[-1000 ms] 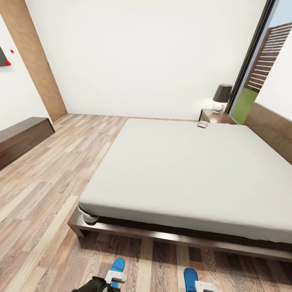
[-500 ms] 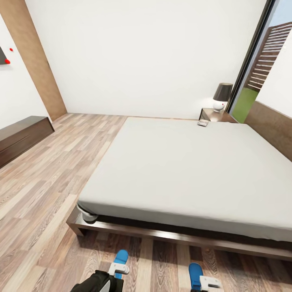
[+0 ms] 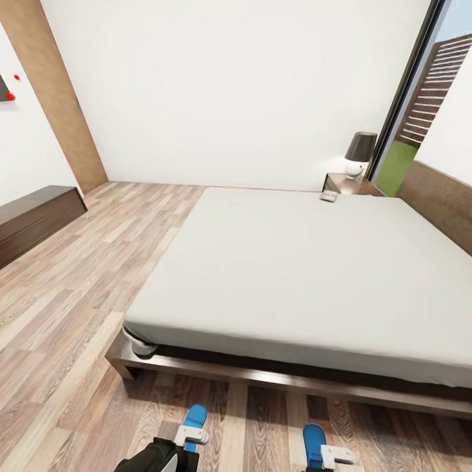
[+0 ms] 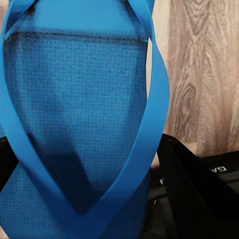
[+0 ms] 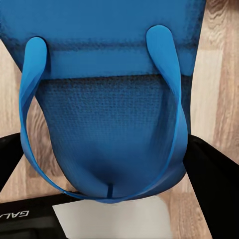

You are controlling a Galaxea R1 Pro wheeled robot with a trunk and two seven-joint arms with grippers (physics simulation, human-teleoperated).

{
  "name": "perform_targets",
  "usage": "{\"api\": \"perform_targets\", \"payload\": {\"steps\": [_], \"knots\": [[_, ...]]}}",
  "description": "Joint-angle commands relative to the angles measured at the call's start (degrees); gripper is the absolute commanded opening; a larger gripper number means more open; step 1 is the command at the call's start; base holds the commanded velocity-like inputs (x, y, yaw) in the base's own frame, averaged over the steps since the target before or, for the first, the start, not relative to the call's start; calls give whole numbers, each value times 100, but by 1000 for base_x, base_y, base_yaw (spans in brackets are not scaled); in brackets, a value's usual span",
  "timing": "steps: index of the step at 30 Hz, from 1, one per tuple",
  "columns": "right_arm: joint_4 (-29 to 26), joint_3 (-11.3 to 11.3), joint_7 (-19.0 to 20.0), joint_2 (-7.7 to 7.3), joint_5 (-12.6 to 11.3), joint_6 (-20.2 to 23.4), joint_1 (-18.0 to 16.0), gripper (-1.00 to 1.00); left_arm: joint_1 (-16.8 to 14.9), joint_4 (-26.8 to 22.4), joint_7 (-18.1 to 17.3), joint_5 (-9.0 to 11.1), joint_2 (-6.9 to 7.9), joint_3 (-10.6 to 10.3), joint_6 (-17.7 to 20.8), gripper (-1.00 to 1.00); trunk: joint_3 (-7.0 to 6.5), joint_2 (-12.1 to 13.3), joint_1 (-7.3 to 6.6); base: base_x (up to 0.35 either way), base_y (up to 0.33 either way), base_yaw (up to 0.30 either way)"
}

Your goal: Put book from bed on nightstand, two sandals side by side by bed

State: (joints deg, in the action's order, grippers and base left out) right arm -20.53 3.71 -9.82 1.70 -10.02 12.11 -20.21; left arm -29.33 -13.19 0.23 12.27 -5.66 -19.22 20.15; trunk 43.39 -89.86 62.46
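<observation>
My left gripper (image 3: pixel 191 435) at the bottom edge of the head view is shut on one bright blue sandal (image 3: pixel 195 415), whose heel end points toward the bed (image 3: pixel 295 275). My right gripper (image 3: pixel 335 453) is shut on the other sandal (image 3: pixel 313 438). In the left wrist view the sandal (image 4: pixel 74 114) sits between black fingers (image 4: pixel 196 196); in the right wrist view its mate (image 5: pixel 107 107) is held between black fingers (image 5: pixel 214 181). The book (image 3: pixel 328 196) lies on the mattress's far corner, beside the nightstand (image 3: pixel 347 184).
A lamp (image 3: pixel 360 155) with a dark shade stands on the nightstand. A long dark-brown cabinet (image 3: pixel 36 216) lines the left wall. Wood-plank floor (image 3: pixel 78 295) runs along the bed's left side and between me and its dark base (image 3: pixel 262 377). A tall window is at the right.
The whole picture has shifted up a little, so the camera moved. Both sandals, still held, now sit slightly higher in the head view and nearer the bed's foot.
</observation>
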Motion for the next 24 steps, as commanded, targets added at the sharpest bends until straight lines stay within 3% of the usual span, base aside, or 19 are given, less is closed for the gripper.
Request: {"api": "perform_targets", "payload": {"steps": [1,24], "knots": [[-13,40,-42,-3,-60,28,-3,-100,-2,-9,-6,43,4,-38,30,-100,23,-44,22,0,0,0],[-19,47,-29,5,-62,28,-170,-100,6,-8,-14,55,26,-34,-19,-100,436,-966,527,0,0,0]]}}
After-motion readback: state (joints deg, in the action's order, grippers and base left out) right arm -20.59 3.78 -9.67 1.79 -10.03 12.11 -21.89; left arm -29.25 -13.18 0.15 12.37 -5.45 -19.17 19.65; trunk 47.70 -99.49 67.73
